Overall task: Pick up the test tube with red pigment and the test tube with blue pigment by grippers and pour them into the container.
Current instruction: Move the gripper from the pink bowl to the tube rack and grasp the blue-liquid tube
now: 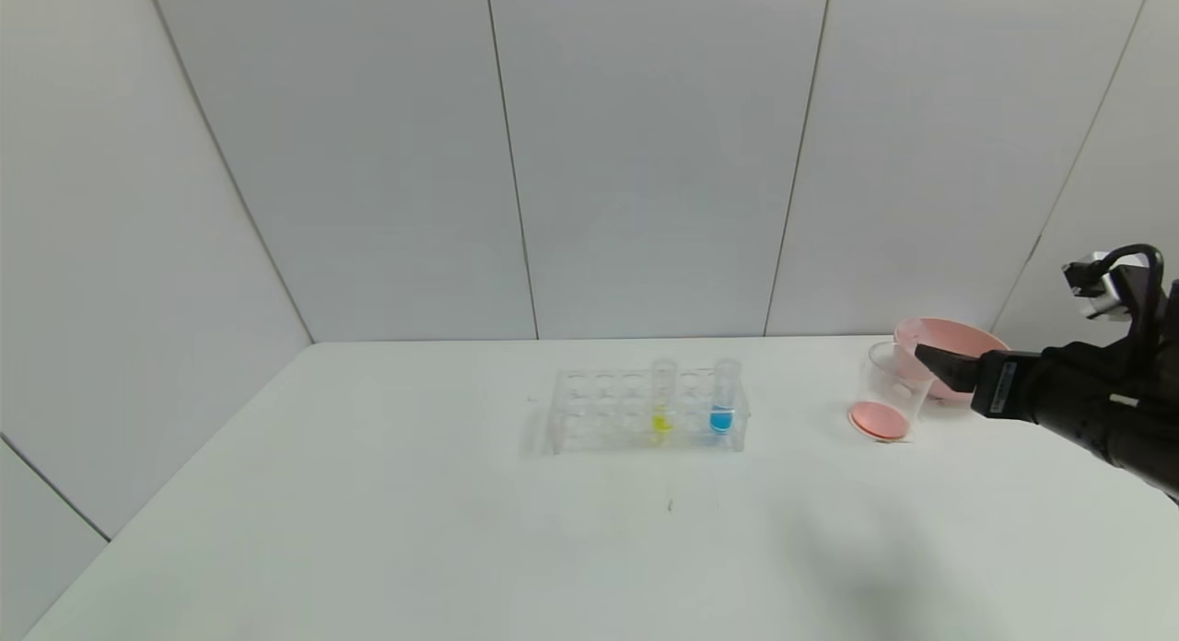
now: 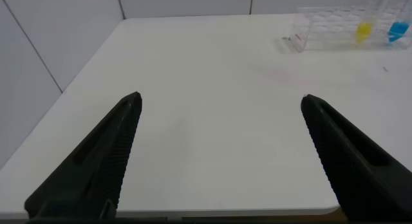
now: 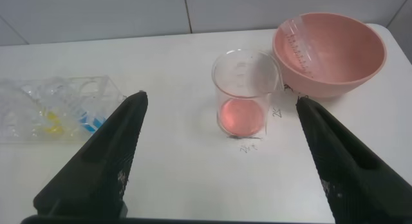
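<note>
While right gripper (image 3: 219,153) hangs at right of head frame, fingers spread wide and holding nothing, container (image 1: 890,391) with reddish liquid stands just left of its tips, beside pink bowl (image 1: 949,339). Blue-pigment tube (image 1: 725,397) upright in rack (image 1: 589,411), frame centre, next to yellow tube (image 1: 662,401). Left gripper (image 2: 219,153) open over bare table (image 1: 368,530).

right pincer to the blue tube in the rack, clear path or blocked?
Probably clear. The right pincer is open and empty by the beaker; the blue tube stands upright at the rack's near end, with bare table between and only the yellow tube beyond.
</note>
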{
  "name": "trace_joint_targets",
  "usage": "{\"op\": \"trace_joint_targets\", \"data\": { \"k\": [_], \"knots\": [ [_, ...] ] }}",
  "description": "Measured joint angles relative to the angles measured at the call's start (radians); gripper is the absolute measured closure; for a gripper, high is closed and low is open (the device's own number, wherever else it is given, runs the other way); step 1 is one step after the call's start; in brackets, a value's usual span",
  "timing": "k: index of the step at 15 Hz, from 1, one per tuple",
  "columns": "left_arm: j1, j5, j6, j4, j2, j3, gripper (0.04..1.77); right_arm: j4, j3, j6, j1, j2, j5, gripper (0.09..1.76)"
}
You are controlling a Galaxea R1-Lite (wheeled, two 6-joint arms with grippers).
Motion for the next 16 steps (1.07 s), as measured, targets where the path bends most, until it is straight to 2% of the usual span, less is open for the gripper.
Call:
{"op": "trace_joint_targets", "data": {
  "k": [4,7,9,11,16],
  "knots": [
    [0.000,0.000,0.000,0.000,0.000,0.000,0.05,-0.123,0.065,0.068,0.375,0.021,-0.356,0.17],
    [0.000,0.000,0.000,0.000,0.000,0.000,0.05,-0.215,0.037,0.095,0.586,0.146,-0.543,0.16],
    [0.000,0.000,0.000,0.000,0.000,0.000,0.05,-0.243,-0.030,0.100,0.671,0.243,-0.616,0.16],
    [0.000,0.000,0.000,0.000,0.000,0.000,0.05,-0.247,-0.126,0.101,0.722,0.335,-0.646,0.15],
    [0.000,0.000,0.000,0.000,0.000,0.000,0.05,-0.125,-0.340,0.099,0.762,0.492,-0.657,0.15]
  ]
}}
